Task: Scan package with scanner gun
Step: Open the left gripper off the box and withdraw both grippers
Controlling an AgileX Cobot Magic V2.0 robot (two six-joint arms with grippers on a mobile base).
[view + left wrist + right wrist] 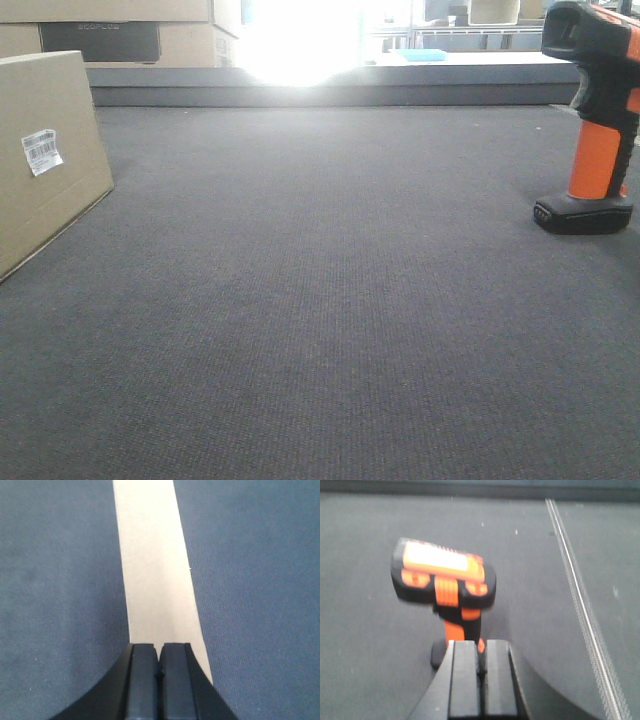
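The package (50, 190), a plain brown cardboard box with a small white barcode label (42, 151), stands on the dark carpet at the left edge. In the left wrist view its narrow top face (157, 580) runs straight away from my left gripper (160, 647), which hovers over its near end, shut and holding nothing. The scanner gun (598, 150), with a black head, orange handle and black foot, stands upright at the far right. In the right wrist view the scanner gun (445, 580) stands just beyond my right gripper (481, 645), whose fingers are shut with nothing between them. Neither gripper shows in the front view.
Bigger cardboard boxes (120, 35) with a dark panel stand at the back left behind a low grey ledge (330, 85). Bright glare washes out the middle of the background. A thin light stripe (580, 595) crosses the carpet right of the scanner gun.
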